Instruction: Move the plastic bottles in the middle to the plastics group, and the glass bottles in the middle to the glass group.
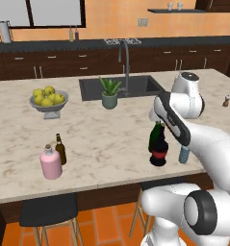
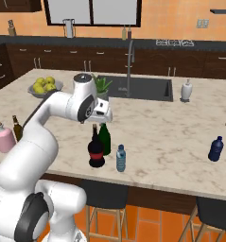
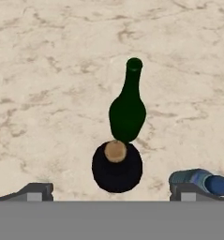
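Gripper: gripper (image 3: 111, 191) hangs right over the middle cluster, jaws spread wide, nothing held.
Black bottle: round-bellied black bottle (image 3: 116, 166) stands upright directly below, cork top between the fingertips; red label band seen from the base views.
Green bottle: tall green bottle (image 3: 127, 110) stands just behind it, nearly touching.
Water bottle: small water bottle (image 2: 121, 158) sits just beside the black one, near the front edge of the bench (image 1: 111, 144).
Handling: likely heavy, rigid, slick glass; take the neck under the cork, squarely, so the neighbours stay up.
Glass group: pink flask (image 1: 51, 163) and brown bottle (image 1: 60, 149) well apart to the left.
Room: open marble between; lift straight, mind the front edge.
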